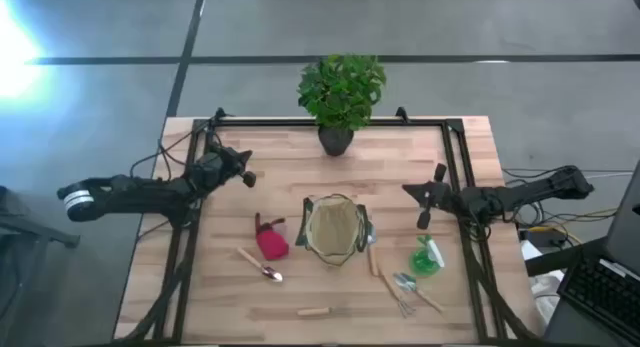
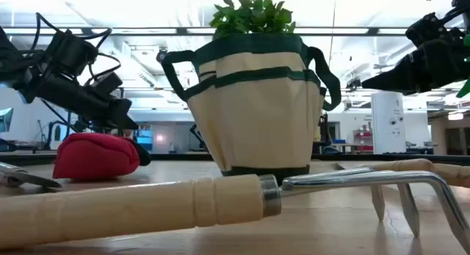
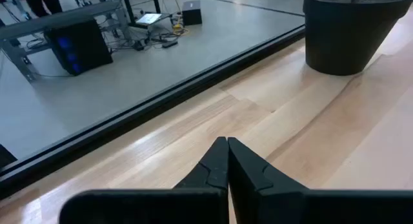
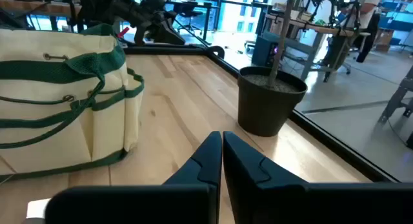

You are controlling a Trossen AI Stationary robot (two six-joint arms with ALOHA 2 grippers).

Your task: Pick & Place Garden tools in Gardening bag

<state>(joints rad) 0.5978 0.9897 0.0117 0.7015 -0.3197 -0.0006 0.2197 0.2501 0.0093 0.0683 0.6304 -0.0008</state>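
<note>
Right up close in the low view lies a hand rake (image 2: 220,200) with a thick wooden handle and bent silver prongs, flat on the table (image 1: 300,187) at its front edge. Behind it stands the gardening bag (image 1: 335,230), upright in the middle of the table, tan cloth with dark green bands and handles. From above its round mouth looks open, and I cannot tell if any tool is inside it. A soft red item (image 1: 271,243) lies just to the left of the bag. In front of the red item lies a small trowel (image 1: 260,264) with a wooden handle. To the right of the bag lies a green spray bottle (image 1: 427,257), and near it are two more silver tools with wooden handles (image 1: 402,283), side by side. A leafy potted plant (image 1: 340,97) stands in a dark pot at the far edge of the table, well behind the bag. The left gripper (image 1: 246,171) hangs over the far left part of the table, above bare wood and well apart from the bag and the tools. Its fingers (image 3: 213,169) are pressed tight together and hold nothing. The right gripper (image 1: 413,190) hangs over the right side of the table, to the right of the bag and behind the spray bottle. Its fingers (image 4: 206,161) are pressed together too, with nothing between them, and they touch no tool.
</note>
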